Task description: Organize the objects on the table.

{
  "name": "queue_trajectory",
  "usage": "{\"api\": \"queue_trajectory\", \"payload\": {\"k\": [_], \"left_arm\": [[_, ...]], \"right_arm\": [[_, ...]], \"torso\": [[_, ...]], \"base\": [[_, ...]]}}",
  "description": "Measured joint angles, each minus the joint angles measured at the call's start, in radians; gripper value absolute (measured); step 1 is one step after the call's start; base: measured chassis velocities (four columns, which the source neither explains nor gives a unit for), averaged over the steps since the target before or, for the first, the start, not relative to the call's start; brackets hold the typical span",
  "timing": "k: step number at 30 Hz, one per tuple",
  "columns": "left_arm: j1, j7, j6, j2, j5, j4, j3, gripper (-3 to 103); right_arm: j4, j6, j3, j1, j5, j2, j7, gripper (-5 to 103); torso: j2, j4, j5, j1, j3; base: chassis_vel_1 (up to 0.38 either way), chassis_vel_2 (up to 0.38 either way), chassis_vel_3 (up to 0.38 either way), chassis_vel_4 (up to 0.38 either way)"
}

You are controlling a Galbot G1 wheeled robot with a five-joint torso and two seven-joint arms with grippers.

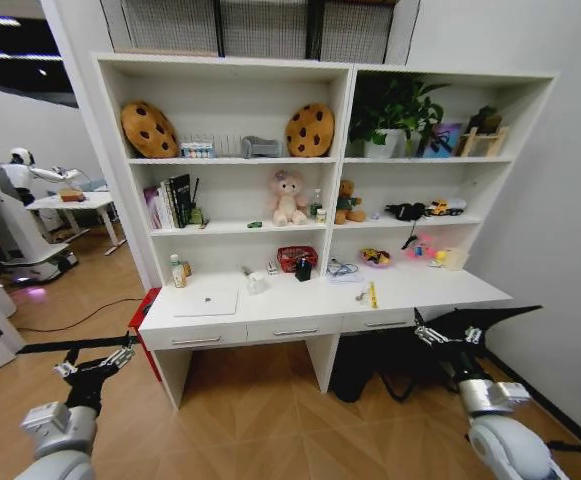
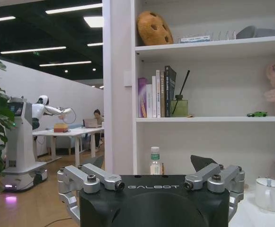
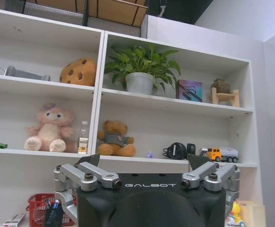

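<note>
The white table (image 1: 270, 312) stands ahead, joined to a tall shelf unit. On its top lie a silver laptop (image 1: 206, 300), a white cup (image 1: 256, 283), a bottle (image 1: 175, 270), a red basket (image 1: 297, 258), a dark pen cup (image 1: 303, 268), a gold packet (image 1: 376, 257) and a yellow strip (image 1: 373, 295). A tiny green toy car (image 1: 255, 225) sits on the shelf above; it also shows as the car (image 2: 256, 114) beside the pink plush. My left gripper (image 1: 95, 365) and right gripper (image 1: 450, 330) hang open and empty, well above table height in front of the desk, apart from everything.
Plush bears (image 1: 288, 198), cookie cushions (image 1: 149, 130) and a potted plant (image 1: 390, 115) fill the shelves. A black bag (image 1: 370, 365) lies under the desk, a red box (image 1: 142, 312) at its left end. Another robot (image 1: 15, 215) stands far left. Bare wooden floor lies before the desk.
</note>
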Motion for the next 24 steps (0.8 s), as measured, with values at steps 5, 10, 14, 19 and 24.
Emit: {"api": "queue_trajectory", "payload": {"k": [5, 10, 14, 19, 24], "left_arm": [[0.000, 0.000, 0.000, 0.000, 0.000, 0.000, 0.000, 100], [0.000, 0.000, 0.000, 0.000, 0.000, 0.000, 0.000, 100], [0.000, 0.000, 0.000, 0.000, 0.000, 0.000, 0.000, 100], [0.000, 0.000, 0.000, 0.000, 0.000, 0.000, 0.000, 100], [0.000, 0.000, 0.000, 0.000, 0.000, 0.000, 0.000, 100]], "right_arm": [[0.000, 0.000, 0.000, 0.000, 0.000, 0.000, 0.000, 100], [0.000, 0.000, 0.000, 0.001, 0.000, 0.000, 0.000, 100], [0.000, 0.000, 0.000, 0.000, 0.000, 0.000, 0.000, 100], [0.000, 0.000, 0.000, 0.000, 0.000, 0.000, 0.000, 100], [0.000, 0.000, 0.000, 0.000, 0.000, 0.000, 0.000, 100]], "torso": [[-0.001, 0.0015, -0.0006, 0.002, 0.001], [-0.001, 0.0013, -0.0004, 0.002, 0.001], [0.000, 0.0009, -0.0007, 0.001, 0.000], [0.000, 0.0014, -0.0005, 0.000, 0.000], [0.000, 0.0012, -0.0005, 0.001, 0.000]], "base": [[-0.094, -0.008, 0.066, -0.029], [-0.026, 0.034, 0.058, -0.018], [0.000, 0.000, 0.000, 0.000], [0.000, 0.000, 0.000, 0.000], [0.000, 0.000, 0.000, 0.000]]}}
